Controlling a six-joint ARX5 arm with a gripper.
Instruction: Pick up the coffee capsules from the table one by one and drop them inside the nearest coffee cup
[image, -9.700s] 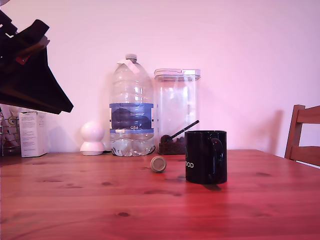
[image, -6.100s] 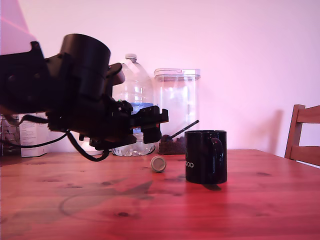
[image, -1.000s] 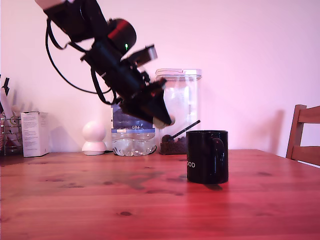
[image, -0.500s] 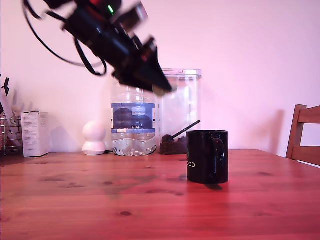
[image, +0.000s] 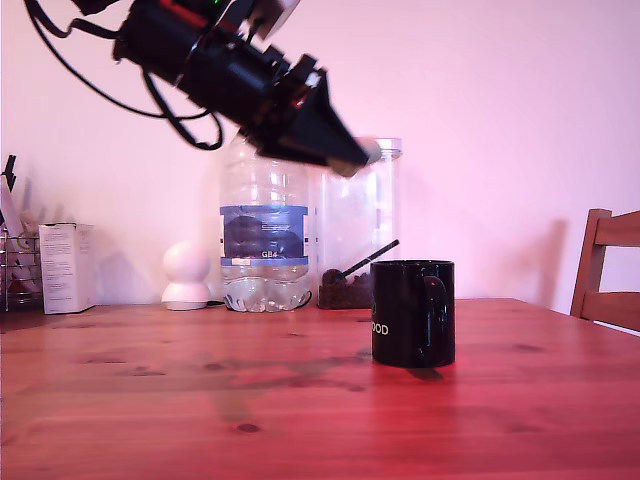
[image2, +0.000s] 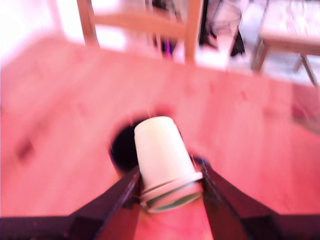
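I held my pincer (image: 352, 160) clamped on the capsule (image2: 165, 161) high at frame centre, clear of the cup (image: 412, 312) rim for dropping.

capsule (image2: 164, 160) between fingers (image2: 117, 197) — above mug (image: 412, 312), bottle (image: 263, 215) behind

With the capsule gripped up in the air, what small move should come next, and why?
Probably carry it a little further toward the exterior view's right, then lower. The gripper holds the capsule high, short of the black mug, whose mouth shows just beyond it in the wrist view.
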